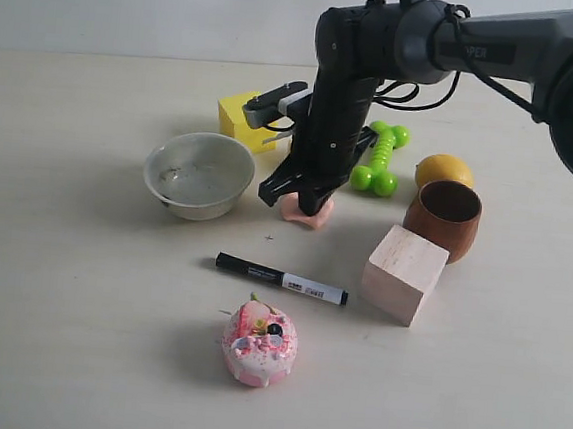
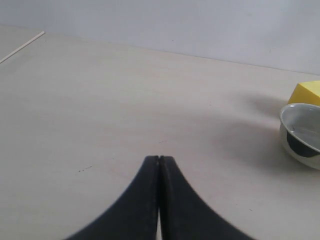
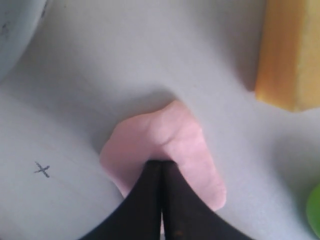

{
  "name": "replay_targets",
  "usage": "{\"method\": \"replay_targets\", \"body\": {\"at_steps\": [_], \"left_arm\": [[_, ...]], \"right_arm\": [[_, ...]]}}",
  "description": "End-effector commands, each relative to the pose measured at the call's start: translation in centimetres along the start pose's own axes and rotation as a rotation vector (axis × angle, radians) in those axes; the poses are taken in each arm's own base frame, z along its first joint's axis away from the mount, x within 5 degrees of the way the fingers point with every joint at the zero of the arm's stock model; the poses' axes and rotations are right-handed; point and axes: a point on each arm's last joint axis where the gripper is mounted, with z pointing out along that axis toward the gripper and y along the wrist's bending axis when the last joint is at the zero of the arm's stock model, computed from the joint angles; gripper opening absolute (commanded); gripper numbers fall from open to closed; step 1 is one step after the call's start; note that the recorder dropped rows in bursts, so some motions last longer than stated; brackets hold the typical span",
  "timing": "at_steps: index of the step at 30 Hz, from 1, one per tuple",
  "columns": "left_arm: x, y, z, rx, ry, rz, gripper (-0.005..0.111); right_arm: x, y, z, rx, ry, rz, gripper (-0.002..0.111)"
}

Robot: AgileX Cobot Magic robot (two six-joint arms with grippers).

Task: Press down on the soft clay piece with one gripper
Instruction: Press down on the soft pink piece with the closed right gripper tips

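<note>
Mid-frame, right gripper (image 1: 301, 198), jaws pinched together, tips on soft clay piece (image 1: 308, 213) near its middle; off-centre push may skid it.

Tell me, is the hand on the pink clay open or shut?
Shut. On the right hand, both fingers meet with no gap, tips on the soft clay piece.

Bright, soft, even light. Faint shadows spread left of the bowl (image 1: 202, 205) and cake toy (image 1: 259, 343) in the sharp exterior view. The right wrist view is blurred: clay (image 3: 165, 140) and yellow block (image 3: 292, 55) look soft-edged.
</note>
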Motion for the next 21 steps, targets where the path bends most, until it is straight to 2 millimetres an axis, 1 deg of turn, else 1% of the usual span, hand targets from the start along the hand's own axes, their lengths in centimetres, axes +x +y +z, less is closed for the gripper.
{"method": "replay_targets", "body": {"at_steps": [1, 8, 11, 16, 21], "left_arm": [[-0.2, 0.0, -0.1, 0.007, -0.016, 0.01, 0.0], [-0.2, 0.0, -0.1, 0.007, -0.016, 0.01, 0.0], [-0.2, 0.0, -0.1, 0.007, -0.016, 0.01, 0.0], [-0.2, 0.0, -0.1, 0.007, -0.016, 0.01, 0.0], [-0.2, 0.0, -0.1, 0.007, -0.016, 0.01, 0.0]], "right_arm": [[1.1, -0.1, 4.7, -0.011, 0.104, -0.003, 0.0], [1.1, -0.1, 4.8, -0.011, 0.104, -0.003, 0.0], [1.3, -0.2, 5.4, -0.015, 0.121, -0.002, 0.0], [2.1, -0.1, 7.2, -0.034, 0.195, 0.001, 0.0], [2.3, 0.0, 7.6, -0.041, 0.213, 0.014, 0.0]]}}
